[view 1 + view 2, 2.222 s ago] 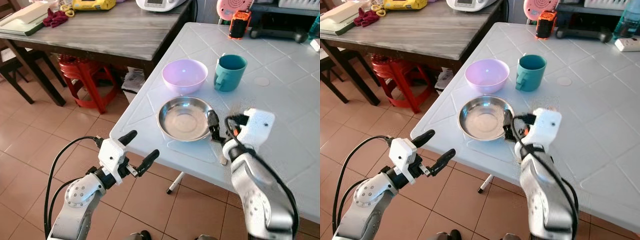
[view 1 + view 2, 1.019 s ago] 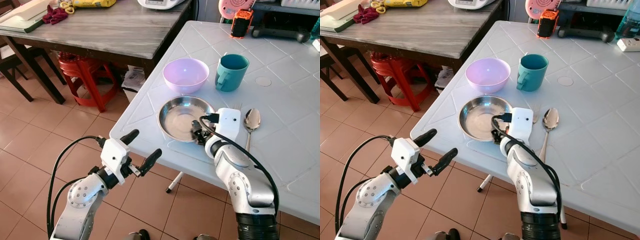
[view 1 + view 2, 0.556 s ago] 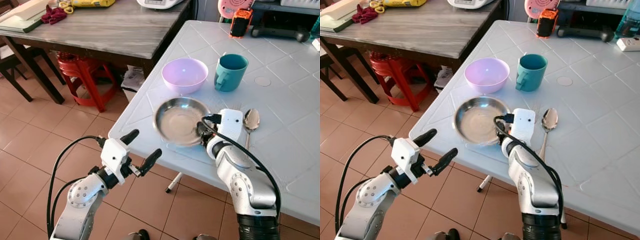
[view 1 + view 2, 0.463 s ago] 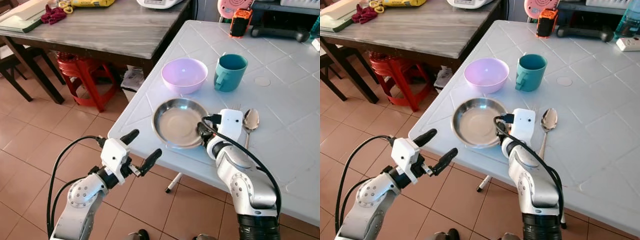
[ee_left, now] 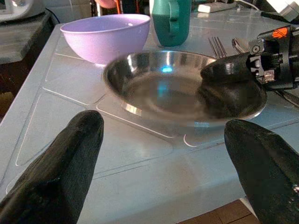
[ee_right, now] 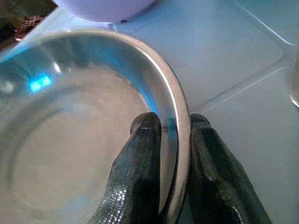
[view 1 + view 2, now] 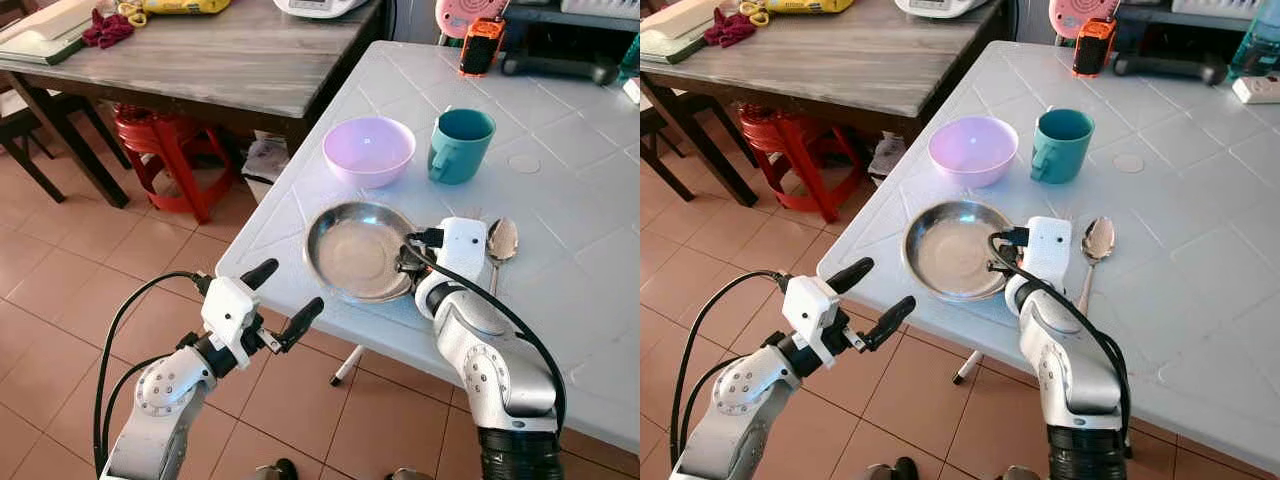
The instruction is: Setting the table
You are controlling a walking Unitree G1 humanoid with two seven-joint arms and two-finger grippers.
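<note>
Steel plate (image 7: 357, 251) pinched at rim by right gripper (image 6: 169, 140); purple bowl (image 7: 368, 150), teal mug (image 7: 458, 144), spoon (image 7: 497, 247) close by; left gripper (image 7: 278, 300) spread.

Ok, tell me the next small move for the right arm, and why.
Probably keep sliding the steel plate to its spot, then open. The right gripper has its jaws pinched on the plate's rim, one finger inside, one outside, while the spoon and fork lie just beside it.
</note>
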